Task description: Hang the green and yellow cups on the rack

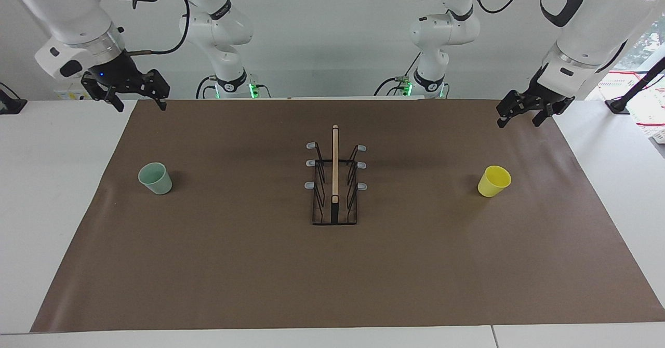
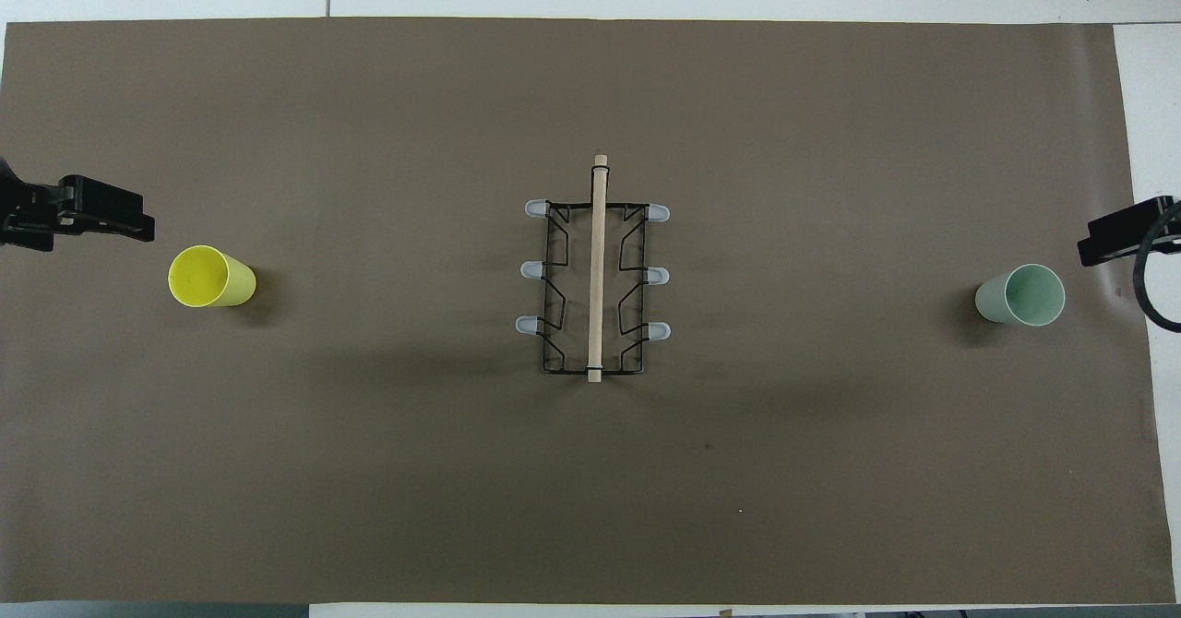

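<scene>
The yellow cup (image 1: pixel 494 181) stands upright, mouth up, on the brown mat toward the left arm's end; it also shows in the overhead view (image 2: pixel 210 277). The pale green cup (image 1: pixel 155 178) stands upright toward the right arm's end, also in the overhead view (image 2: pixel 1020 294). The black wire rack (image 1: pixel 335 182) with a wooden bar and grey-tipped prongs stands at the mat's middle (image 2: pixel 595 277), with nothing on its prongs. My left gripper (image 1: pixel 519 121) (image 2: pixel 138 226) is open and empty, raised over the mat's edge beside the yellow cup. My right gripper (image 1: pixel 140 105) (image 2: pixel 1098 247) is open and empty, raised over the mat's edge beside the green cup.
The brown mat (image 1: pixel 332 275) covers most of the white table (image 1: pixel 47 182). Two further white arm bases (image 1: pixel 228 83) (image 1: pixel 426 83) stand at the robots' edge of the table. A black cable (image 2: pixel 1153 277) hangs by the right gripper.
</scene>
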Robot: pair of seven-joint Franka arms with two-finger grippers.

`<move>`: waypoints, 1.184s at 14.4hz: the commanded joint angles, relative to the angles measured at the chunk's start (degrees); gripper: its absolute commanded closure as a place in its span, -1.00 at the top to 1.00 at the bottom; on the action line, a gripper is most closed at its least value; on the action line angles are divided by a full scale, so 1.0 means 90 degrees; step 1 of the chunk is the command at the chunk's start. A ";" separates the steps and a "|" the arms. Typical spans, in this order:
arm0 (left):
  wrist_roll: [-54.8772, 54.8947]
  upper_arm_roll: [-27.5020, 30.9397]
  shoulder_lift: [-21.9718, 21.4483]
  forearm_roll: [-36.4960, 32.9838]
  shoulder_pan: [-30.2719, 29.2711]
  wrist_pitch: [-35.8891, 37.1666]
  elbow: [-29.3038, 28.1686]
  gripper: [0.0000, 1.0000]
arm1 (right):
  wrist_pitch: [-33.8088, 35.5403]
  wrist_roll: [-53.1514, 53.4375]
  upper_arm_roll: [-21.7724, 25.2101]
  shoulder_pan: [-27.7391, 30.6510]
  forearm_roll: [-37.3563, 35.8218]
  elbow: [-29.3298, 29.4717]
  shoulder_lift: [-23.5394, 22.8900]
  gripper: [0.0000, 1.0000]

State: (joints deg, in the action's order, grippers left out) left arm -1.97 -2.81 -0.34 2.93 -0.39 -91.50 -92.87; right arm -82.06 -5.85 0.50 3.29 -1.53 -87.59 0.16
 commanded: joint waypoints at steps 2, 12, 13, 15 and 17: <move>0.0033 -0.0001 -0.0186 0.0007 -0.0025 0.0011 -0.0198 1.00 | -0.0042 0.0074 -0.0036 0.0016 0.0121 -0.0210 0.0138 1.00; 0.0004 -0.0011 -0.0177 0.0007 0.0062 -0.0048 -0.0198 1.00 | 0.0669 -0.0013 -0.0046 0.0074 0.0024 -0.0532 0.0334 1.00; 0.0004 -0.0011 -0.0177 0.0007 0.0062 -0.0077 -0.0208 1.00 | 0.0680 -0.0130 -0.0045 0.0045 -0.0122 -0.0600 0.0285 1.00; 0.0004 -0.0001 -0.0167 0.0007 -0.0015 -0.0077 -0.0189 1.00 | 0.0739 -0.0209 -0.0171 -0.0052 -0.0804 -0.0513 -0.0317 1.00; 0.0004 -0.0001 -0.0167 0.0007 -0.0025 -0.0058 -0.0198 1.00 | 0.0739 -0.0384 -0.0484 -0.0101 -0.1535 -0.0279 -0.0836 1.00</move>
State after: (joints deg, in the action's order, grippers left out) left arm -2.01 -2.98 -0.34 2.93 -0.40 -91.56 -92.87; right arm -75.80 -7.61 -1.52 2.76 -9.80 -92.43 -2.05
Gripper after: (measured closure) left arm 0.000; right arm 0.000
